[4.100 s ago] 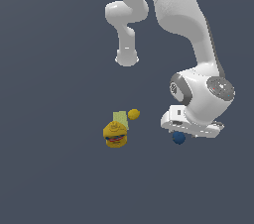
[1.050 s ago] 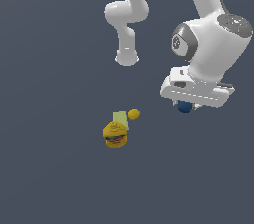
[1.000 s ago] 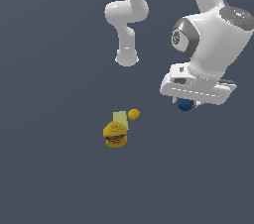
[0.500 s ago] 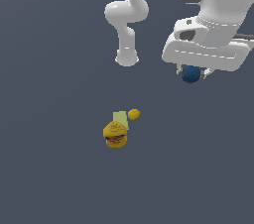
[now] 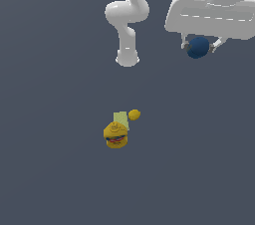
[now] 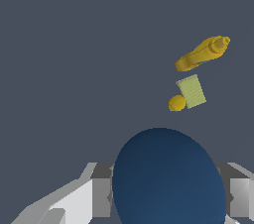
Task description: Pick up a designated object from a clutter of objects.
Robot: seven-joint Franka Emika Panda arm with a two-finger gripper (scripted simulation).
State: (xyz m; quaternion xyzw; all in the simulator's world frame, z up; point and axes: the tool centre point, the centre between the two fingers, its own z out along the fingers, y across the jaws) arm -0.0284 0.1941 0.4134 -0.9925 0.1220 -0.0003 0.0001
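Showing the white arm's hand (image 5: 198, 48) raised high above the dark grey bench (image 5: 60, 169), toward the far edge on the exterior view's right, its two fingers (image 5: 215, 46) pinching the dark blue ball (image 5: 198, 47) between them. The ball hangs clear of the bench surface, held just under the broad white body of the hand. In the wrist view the same ball (image 6: 167, 178) fills the foreground, flanked on either side by the grey finger pads (image 6: 101, 191), which press against its sides.

The remaining clutter lies together on the bench near its middle, well apart from the lifted ball. It comprises a yellow bottle with red and dark marks, a pale green block (image 5: 121, 119) just beyond the bottle's far side, and a small yellow ball (image 5: 134, 115) just beside the block on the exterior view's right. The wrist view shows these three from above: the bottle (image 6: 202, 53), the block (image 6: 191, 91), and the small yellow ball (image 6: 176, 103) touching the block's edge. The arm's base (image 5: 127, 58) stands at the far side of the bench.
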